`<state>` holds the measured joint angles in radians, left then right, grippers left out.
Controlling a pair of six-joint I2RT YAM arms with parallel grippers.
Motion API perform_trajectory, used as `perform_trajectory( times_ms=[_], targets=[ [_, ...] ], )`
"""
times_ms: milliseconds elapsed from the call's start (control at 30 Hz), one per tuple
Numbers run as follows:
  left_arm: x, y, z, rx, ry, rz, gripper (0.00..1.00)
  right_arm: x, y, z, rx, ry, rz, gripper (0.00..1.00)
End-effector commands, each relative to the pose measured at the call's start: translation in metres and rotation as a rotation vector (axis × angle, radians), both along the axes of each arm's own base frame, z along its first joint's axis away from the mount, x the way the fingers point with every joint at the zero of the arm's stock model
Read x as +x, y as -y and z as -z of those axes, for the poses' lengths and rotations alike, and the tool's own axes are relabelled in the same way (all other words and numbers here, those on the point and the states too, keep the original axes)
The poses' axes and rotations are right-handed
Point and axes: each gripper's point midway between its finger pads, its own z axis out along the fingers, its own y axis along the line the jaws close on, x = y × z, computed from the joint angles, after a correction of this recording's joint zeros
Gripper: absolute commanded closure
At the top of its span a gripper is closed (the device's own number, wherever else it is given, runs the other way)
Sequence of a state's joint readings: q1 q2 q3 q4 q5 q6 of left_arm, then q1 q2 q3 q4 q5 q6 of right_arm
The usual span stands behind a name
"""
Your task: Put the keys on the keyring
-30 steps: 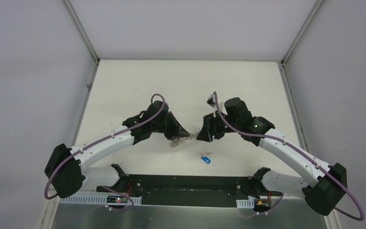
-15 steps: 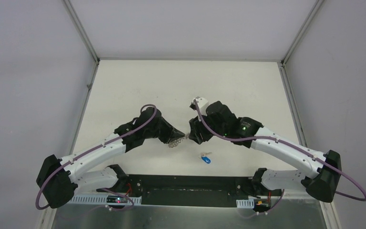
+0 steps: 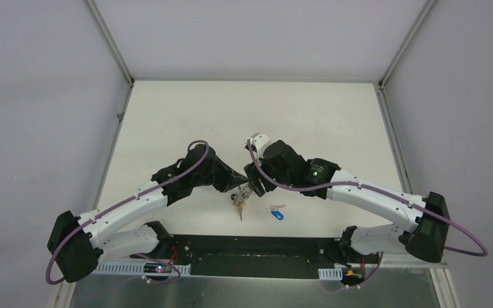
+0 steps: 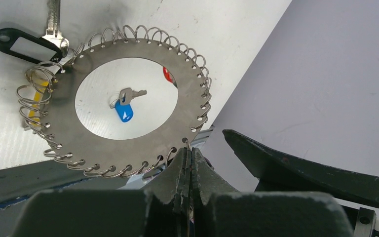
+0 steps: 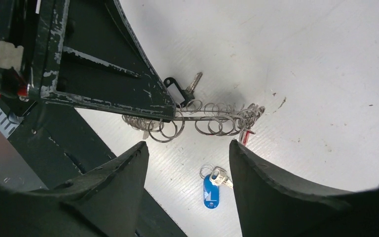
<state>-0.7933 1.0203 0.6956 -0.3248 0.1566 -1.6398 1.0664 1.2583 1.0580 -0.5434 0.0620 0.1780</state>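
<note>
Top external view: within the last 1 s the right fingers (image 5: 259, 182) have swung left and closed in beside the left fingers (image 4: 201, 178). The keyring (image 4: 190, 103) hangs from the left side alone, with keys dangling toward the near edge. I read this as the right arm being free to fetch another key.

The left fingers are pressed together on the lower rim of the keyring, a flat metal disc with a wide hole and small split rings (image 4: 34, 81) threaded round its edge. They hold it above the desk (image 4: 202, 24). The right fingers stand wide apart and hold nothing. In the right wrist view the keyring is seen edge-on beyond them, not touching them.

The yellow-tagged key (image 4: 38, 96) sits behind the split rings at the disc's left edge and seems to be hung there already, though its attachment is hidden. A black-tagged key (image 4: 28, 44) hangs just above it, and a red tag (image 4: 168, 75) peeks past the inner rim.

The blue-tagged key (image 4: 124, 107) has not moved. It lies loose on the desk, visible through the disc's hole and below the gap of the right fingers, so 1 of the 4 keys is still to be threaded.
</note>
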Motion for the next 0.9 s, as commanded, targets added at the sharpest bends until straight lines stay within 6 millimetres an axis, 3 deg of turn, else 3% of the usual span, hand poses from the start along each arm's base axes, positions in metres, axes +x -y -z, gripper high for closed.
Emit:
perform_trajectory(
  times_ms=[0, 167, 467, 767, 867],
  targets=[
    [0.004, 0.004, -0.025, -0.079, -0.026, -0.063, 1.0, 0.013, -0.002, -0.014, -0.001, 0.063, 0.059, 0.36],
    [0.004, 0.004, -0.028, -0.086, -0.02, -0.067, 1.0, 0.016, 0.006, -0.002, -0.052, 0.062, 0.103, 0.36],
    [0.005, 0.003, -0.025, -0.088, -0.024, -0.074, 1.0, 0.018, 0.02, 0.009, -0.11, 0.08, 0.134, 0.5],
    [0.005, 0.006, -0.027, -0.118, -0.033, -0.079, 1.0, -0.006, -0.008, -0.029, 0.126, 0.097, -0.065, 0.56],
    [0.005, 0.007, -0.029, -0.133, -0.034, -0.079, 1.0, -0.005, -0.014, -0.042, 0.193, 0.129, -0.072, 0.56]
  ],
)
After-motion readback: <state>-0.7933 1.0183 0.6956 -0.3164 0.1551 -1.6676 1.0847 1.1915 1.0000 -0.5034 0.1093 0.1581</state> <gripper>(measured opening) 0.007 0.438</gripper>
